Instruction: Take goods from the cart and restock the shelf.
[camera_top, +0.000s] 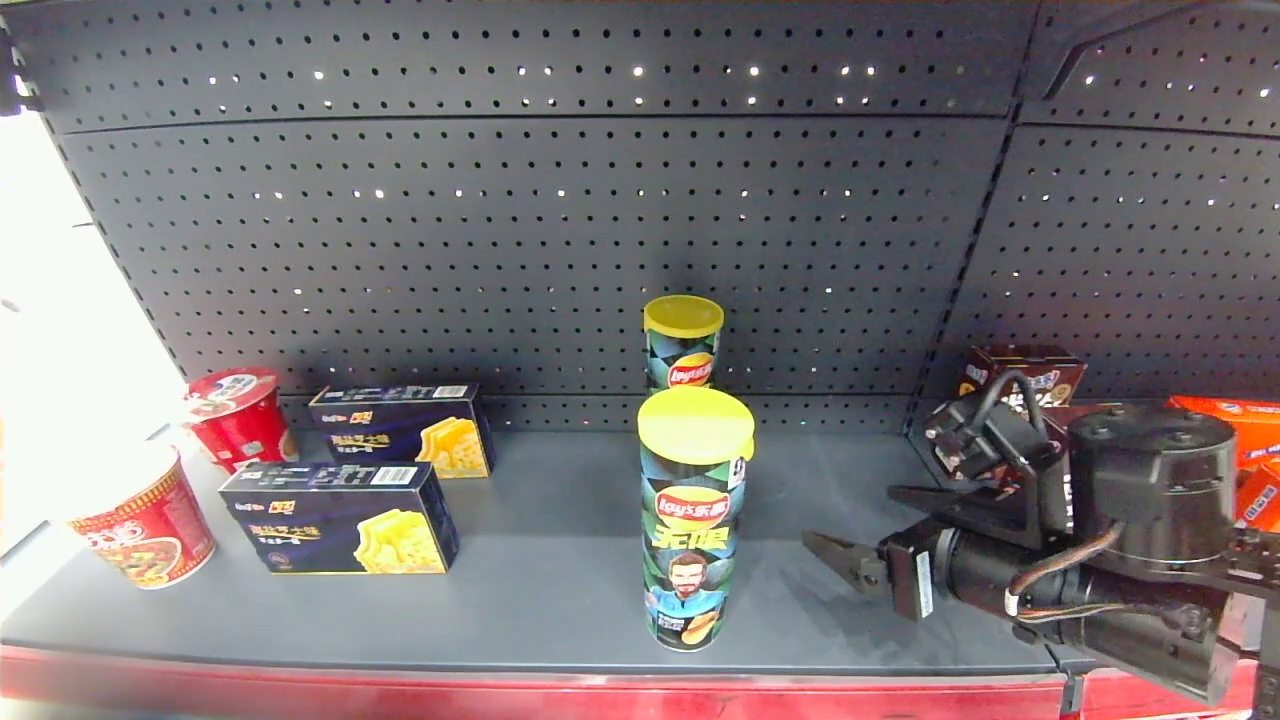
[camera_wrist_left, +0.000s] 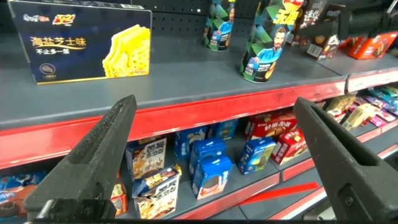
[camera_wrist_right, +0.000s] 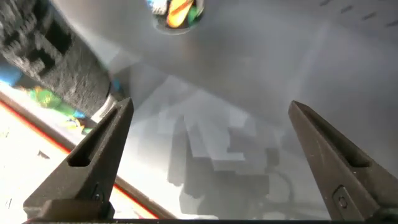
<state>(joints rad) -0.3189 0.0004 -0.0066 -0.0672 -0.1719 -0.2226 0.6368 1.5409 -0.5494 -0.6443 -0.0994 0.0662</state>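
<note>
Looks like a shop, a supermarket aisle by every sign: dark steel shelf (camera_top: 560, 590) with a perforated back panel (camera_top: 520, 220) and a red front strip (camera_top: 500, 690), stocked with matching goods set one behind another. Holds noodle cups (camera_top: 140, 525) at nine o'clock, cracker boxes (camera_top: 340, 515) just beside them toward the middle, two chip cans (camera_top: 695, 520) at six o'clock, a brown pack (camera_top: 1020, 365) and orange packs (camera_top: 1225, 415) at three o'clock. Carries more boxed snacks (camera_wrist_left: 208, 168) in rows below that red strip, in the left wrist view.
</note>
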